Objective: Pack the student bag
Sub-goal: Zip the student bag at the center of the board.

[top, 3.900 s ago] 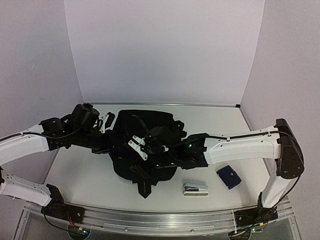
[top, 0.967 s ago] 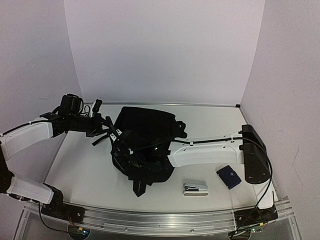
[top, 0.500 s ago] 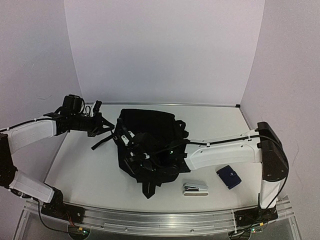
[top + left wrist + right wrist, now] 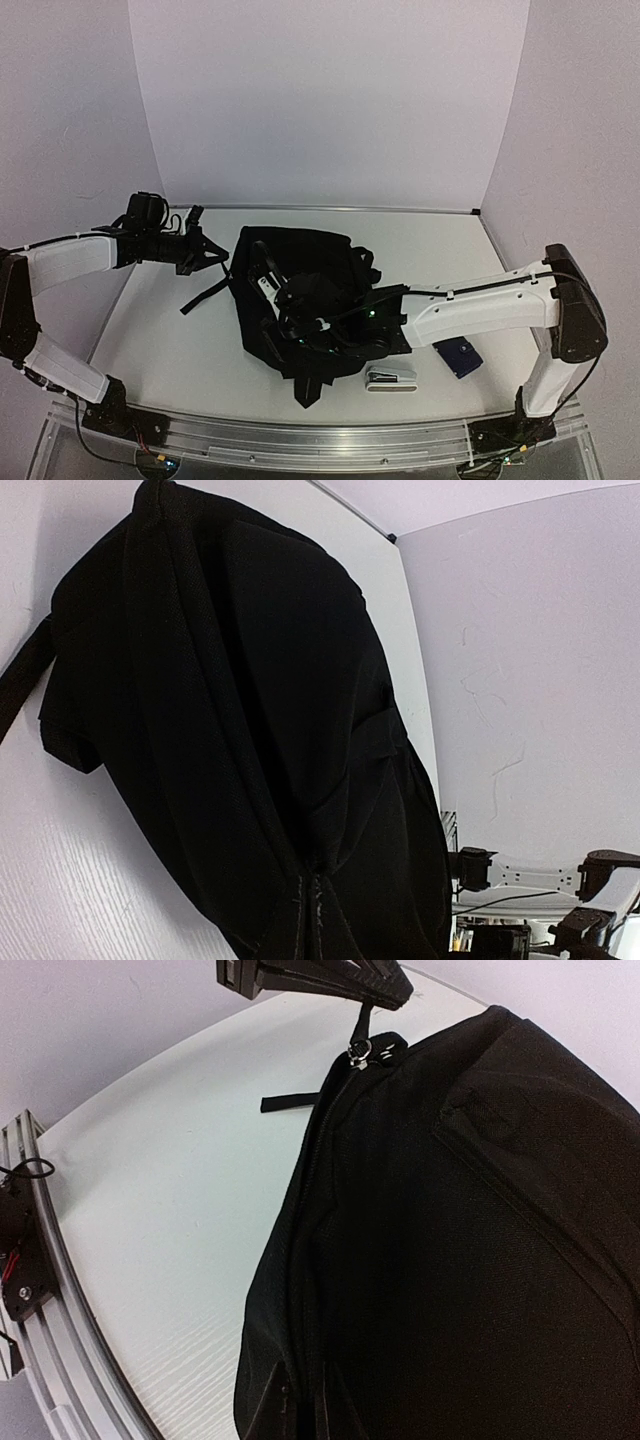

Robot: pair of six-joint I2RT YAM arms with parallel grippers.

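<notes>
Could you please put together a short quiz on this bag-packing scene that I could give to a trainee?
1. True or false: the large black soft fabric student bag lies on the white table.
2. Where is the small grey stapler-like object? A: on the table by the bag's near edge. B: inside the bag. C: in a gripper.
3. Which arm's gripper is closed on the metal zipper pull at the bag's corner?
Key: 1 true. 2 A. 3 the left gripper.
</notes>
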